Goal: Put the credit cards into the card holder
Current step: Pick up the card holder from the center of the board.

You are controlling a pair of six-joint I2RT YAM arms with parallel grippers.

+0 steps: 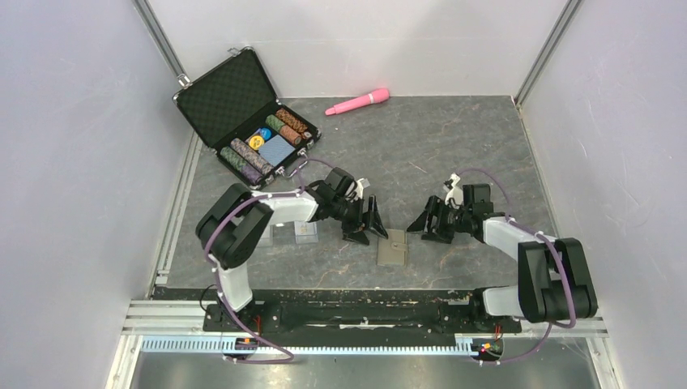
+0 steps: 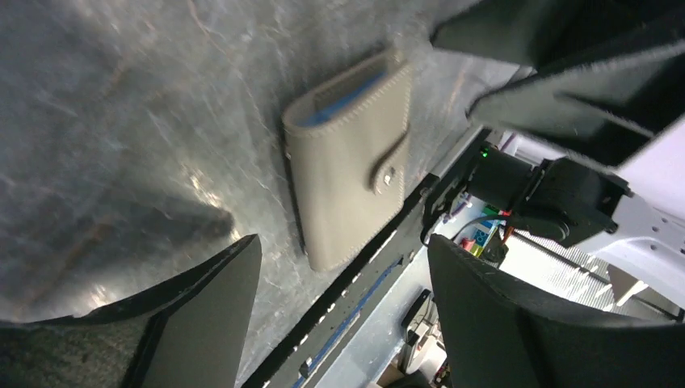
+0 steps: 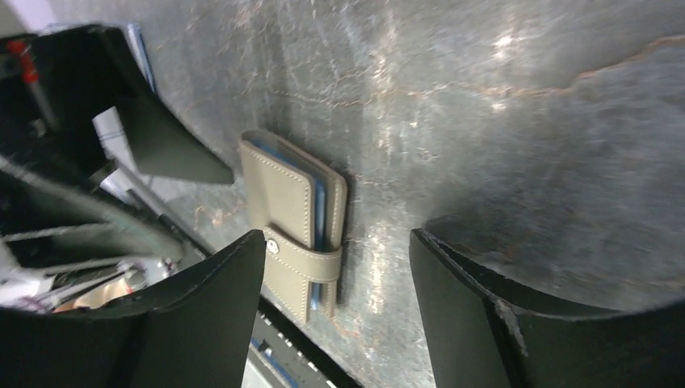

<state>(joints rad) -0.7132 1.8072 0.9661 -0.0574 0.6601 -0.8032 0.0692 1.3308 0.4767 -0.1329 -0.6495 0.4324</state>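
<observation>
Now khaki-tan snap-tab folding wallet (image 1: 393,248) lies shut. You have left gripper (image 1: 366,229) at its 10 o'clock, right gripper (image 1: 428,231) at 2, both spread apart, empty.

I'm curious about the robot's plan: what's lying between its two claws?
The closed card holder lies between left gripper and right gripper, touching neither; top view shows it.

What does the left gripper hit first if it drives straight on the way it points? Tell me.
Most likely the closed card holder, which lies straight ahead of the left gripper, whose jaws stand open; depth is unclear.
</observation>
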